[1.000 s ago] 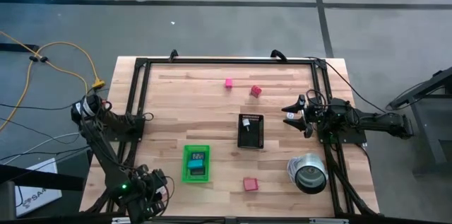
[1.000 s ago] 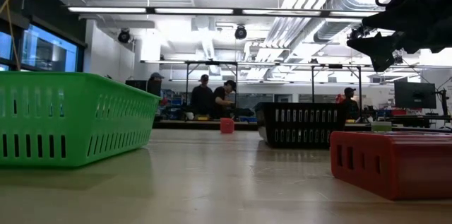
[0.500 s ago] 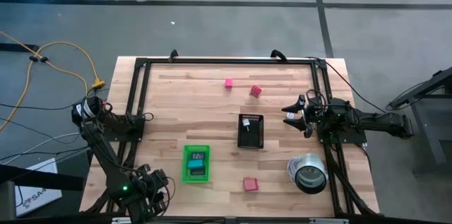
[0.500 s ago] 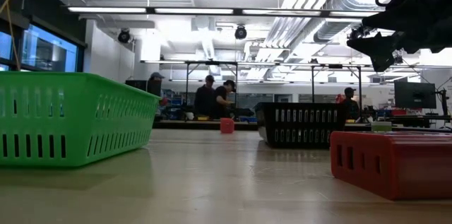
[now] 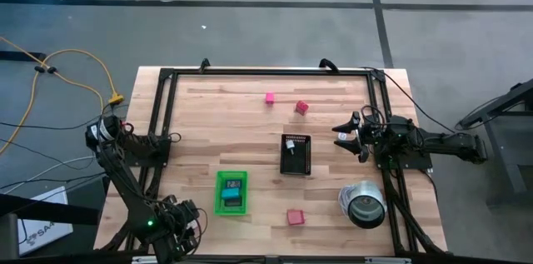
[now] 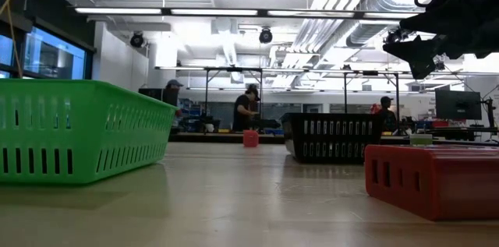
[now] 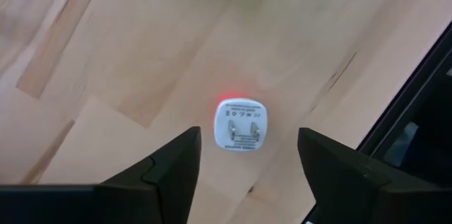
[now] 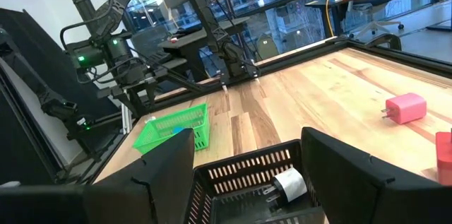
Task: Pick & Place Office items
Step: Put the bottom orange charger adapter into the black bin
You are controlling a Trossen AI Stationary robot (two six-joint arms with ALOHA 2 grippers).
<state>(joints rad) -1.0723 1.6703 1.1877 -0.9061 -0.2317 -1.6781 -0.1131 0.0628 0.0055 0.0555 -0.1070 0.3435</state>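
Across the wooden table (image 5: 250,143) the pieces lie scattered: a green tray (image 5: 231,191) near the front left with dark and light blue pieces inside, a black basket (image 5: 296,154) mid-table holding a white piece, a silver can (image 5: 363,204) front right, a red block (image 5: 294,216) between tray and can, and a pink piece (image 5: 270,97) beside another red one (image 5: 301,107) at the far edge; beyond the table stretches a bright workshop with people standing at benches. Nearest any piece is the left gripper (image 7: 244,160), low at the table's front-left corner; its fingers stand apart, holding nothing, with a white plug adapter (image 7: 241,126) lying flat on the wood just ahead of the gap, prongs up, roughly square so no long axis matters. Well off, the right gripper (image 5: 350,136) hangs wide and empty beside the black basket.
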